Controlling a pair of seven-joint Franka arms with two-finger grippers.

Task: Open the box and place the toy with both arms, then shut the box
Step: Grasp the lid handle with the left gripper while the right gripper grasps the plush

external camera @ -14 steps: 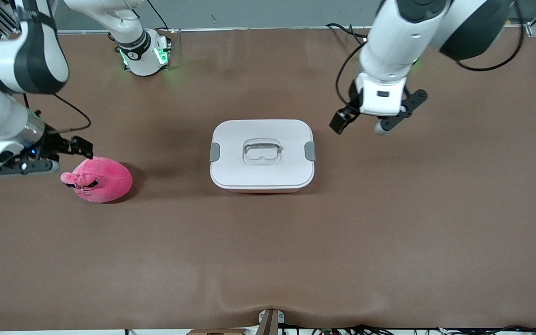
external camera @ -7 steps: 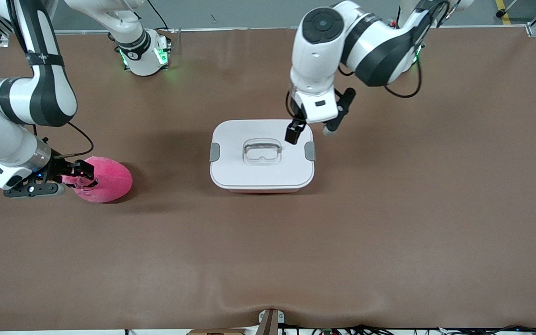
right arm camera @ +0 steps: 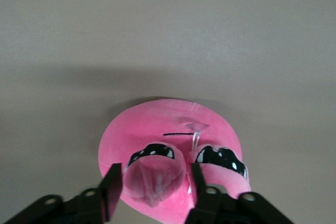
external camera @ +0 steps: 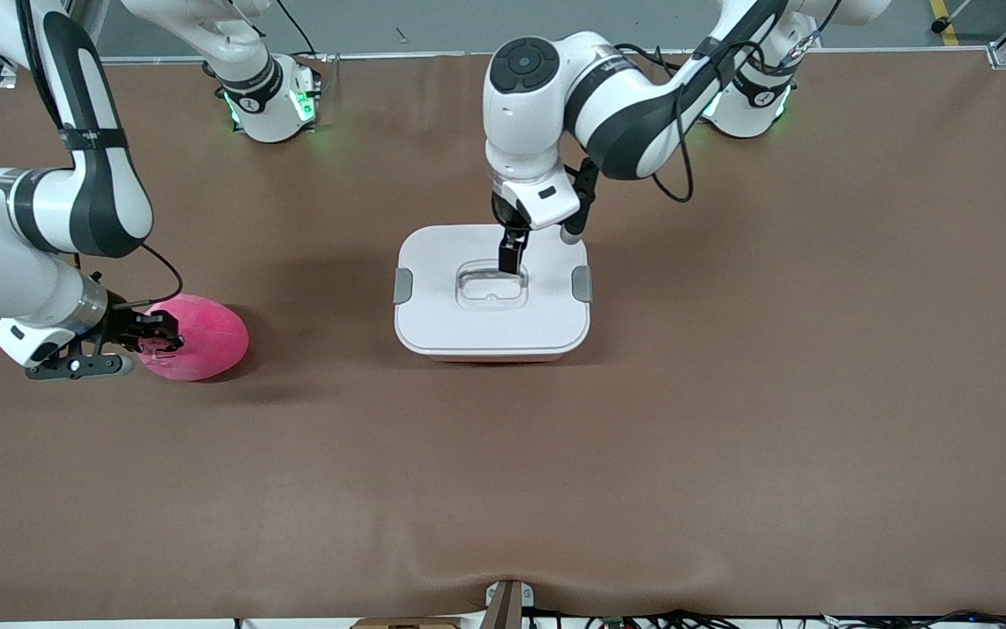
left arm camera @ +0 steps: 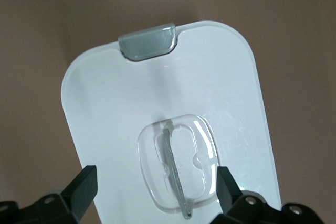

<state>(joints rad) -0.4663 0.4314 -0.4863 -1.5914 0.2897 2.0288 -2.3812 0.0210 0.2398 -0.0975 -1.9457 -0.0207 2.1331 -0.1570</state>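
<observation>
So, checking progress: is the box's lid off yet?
No, the white lid sits flat on the box, both grey clips down.

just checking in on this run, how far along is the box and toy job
Early stage; nothing is finished. The box sits with its lid on and both clips down. In hand: the left pincer, open, straddles the lid handle; the right pincer brackets the toy at its snout. Left: lifting the lid, placing the toy, closing.
</observation>
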